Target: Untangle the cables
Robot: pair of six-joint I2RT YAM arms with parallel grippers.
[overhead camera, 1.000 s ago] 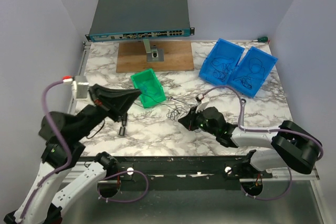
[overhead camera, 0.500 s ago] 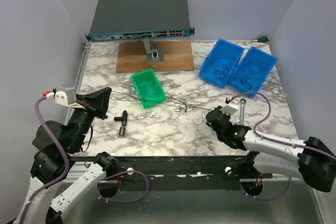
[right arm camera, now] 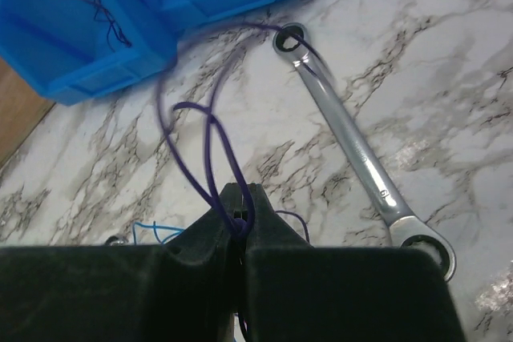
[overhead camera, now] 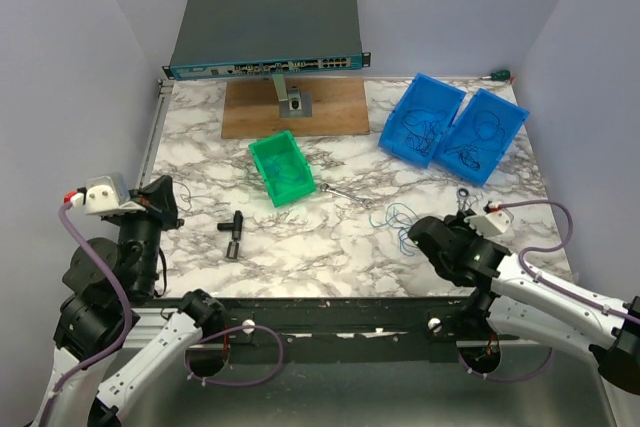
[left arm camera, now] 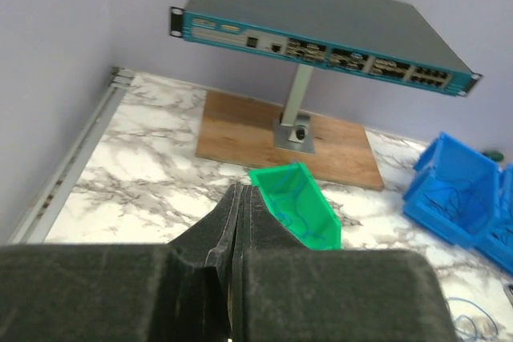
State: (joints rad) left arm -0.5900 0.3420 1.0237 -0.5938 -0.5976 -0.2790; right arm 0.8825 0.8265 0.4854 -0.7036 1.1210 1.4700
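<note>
My left tool [left arm camera: 237,194] is pinched fully closed at the left edge of the white marble worktop [overhead camera: 300,242]. My right tool [right arm camera: 237,202], near the front edge, is clamped on what looks like one dark strand of the hair-thin blue and dark cables [overhead camera: 393,215]. Their blue loops lie on open marble between it and the small green plastic bin [overhead camera: 283,169], with the silver wrench [right arm camera: 353,150] just beside.

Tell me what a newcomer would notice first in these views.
The two blue bins at the far right and the green bin mid-table, all holding thin wires. Next, the right hand, shut on a thin purple wire loop beside a wrench. The grey network switch stands raised at the back.
</note>
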